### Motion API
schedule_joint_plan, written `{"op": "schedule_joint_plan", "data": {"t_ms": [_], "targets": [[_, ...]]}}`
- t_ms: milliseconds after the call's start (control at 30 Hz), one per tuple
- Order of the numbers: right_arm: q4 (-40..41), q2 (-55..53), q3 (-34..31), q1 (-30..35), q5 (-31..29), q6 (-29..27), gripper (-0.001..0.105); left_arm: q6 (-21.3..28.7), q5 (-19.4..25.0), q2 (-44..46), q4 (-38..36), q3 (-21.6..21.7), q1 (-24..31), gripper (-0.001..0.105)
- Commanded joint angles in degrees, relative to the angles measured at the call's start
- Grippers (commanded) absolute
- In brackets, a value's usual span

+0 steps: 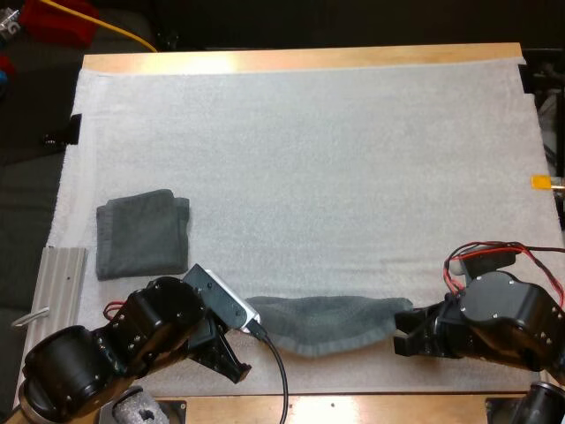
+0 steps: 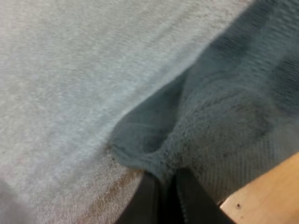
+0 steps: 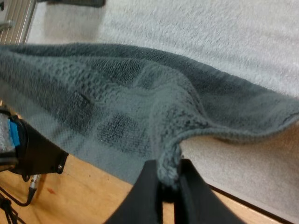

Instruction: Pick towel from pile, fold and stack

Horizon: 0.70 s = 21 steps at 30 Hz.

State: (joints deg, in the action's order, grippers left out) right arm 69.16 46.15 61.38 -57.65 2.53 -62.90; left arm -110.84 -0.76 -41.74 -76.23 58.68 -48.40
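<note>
The left hand [image 2: 163, 193] and right hand [image 3: 169, 184] each pinched an end of the towel [image 1: 327, 325], stretching it out, likely for folding.

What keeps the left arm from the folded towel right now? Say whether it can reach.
Probably not yet. The folded towel lies close with bare mat between, but the left fingers are shut on the stretched towel, which the right fingers also pinch.

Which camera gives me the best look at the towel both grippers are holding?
The high view: it shows the whole towel stretched along the near edge of the mat between the left gripper and right gripper. Each wrist view gives a close look at the end its own fingers pinch.
</note>
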Motion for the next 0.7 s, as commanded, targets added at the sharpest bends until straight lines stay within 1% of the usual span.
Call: {"op": "schedule_joint_plan", "data": {"t_ms": [0,67,100,200,233,333,433,467,500,533,567,600,667], "targets": [[0.14,-0.30,0.61,-0.61,-1.85,0.41,0.001,-0.73,3.31,0.28,-0.25,0.48,-0.25,0.000],[0.14,-0.22,0.61,-0.81,-5.44,0.35,0.001,-0.65,5.77,-0.82,-0.25,0.48,-0.25,0.000],[0.02,0.22,0.47,-0.81,-9.26,0.13,0.001,-0.19,6.68,-2.37,-0.07,0.48,-0.25,0.000],[-0.03,1.24,0.27,-0.69,-11.53,-1.06,0.001,0.43,7.47,-4.70,0.65,0.48,-0.25,0.000],[-0.23,3.70,0.06,0.30,-13.10,-3.11,0.001,0.44,7.86,-8.08,2.57,0.48,-0.25,0.000],[-2.16,7.14,0.06,2.99,-13.47,-6.67,0.001,0.44,7.81,-11.32,5.47,0.48,0.09,0.000],[-4.96,10.41,0.06,6.77,-13.47,-9.63,0.001,0.94,6.46,-13.41,8.52,0.48,2.80,0.000],[-7.32,13.66,0.06,11.50,-11.23,-12.56,0.001,4.26,0.35,-15.88,11.78,0.48,7.72,0.000],[-8.25,15.12,0.06,13.40,-9.83,-13.35,0.001,5.77,-1.71,-17.15,12.73,0.48,9.42,0.000],[-9.02,16.16,0.06,14.72,-8.56,-13.49,0.001,6.48,-2.69,-18.14,13.24,0.48,10.52,0.000],[-12.66,21.26,0.06,20.44,-2.18,-13.49,0.001,8.20,-9.08,-23.06,16.42,0.48,16.45,0.000],[-13.93,23.71,0.06,23.17,0.82,-13.40,0.001,8.32,-12.49,-25.32,17.76,0.48,19.32,0.000],[-15.25,25.99,0.06,25.67,4.14,-13.17,0.001,8.96,-14.27,-27.34,18.79,0.48,21.75,0.000]]}}
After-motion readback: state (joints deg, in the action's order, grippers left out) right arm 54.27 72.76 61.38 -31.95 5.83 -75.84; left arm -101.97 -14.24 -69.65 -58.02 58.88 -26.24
